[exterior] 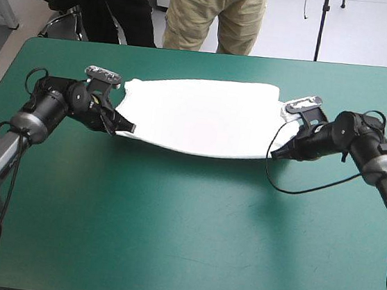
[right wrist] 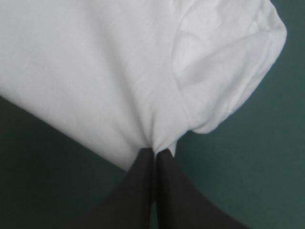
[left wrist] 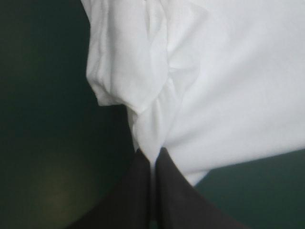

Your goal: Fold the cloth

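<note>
Bare teal-green desk [exterior: 182, 242] in front; beyond it, on the far half, the white T-shirt [exterior: 204, 115] is held between both grippers.

The left gripper [exterior: 127, 129] has its black fingers [left wrist: 136, 191] clamped together on the shirt's near left corner, just beside a bunched, rolled-over sleeve. The shirt itself is a smooth, wide band, seemingly folded over once, with a shadow under its curved near edge. The right gripper [exterior: 278, 155] pinches the near right corner the same way. The cloth looks light, soft and limp, so it will likely sag in the middle unless kept taut. Corners and doubled edges look like the surest places to hold.
</note>
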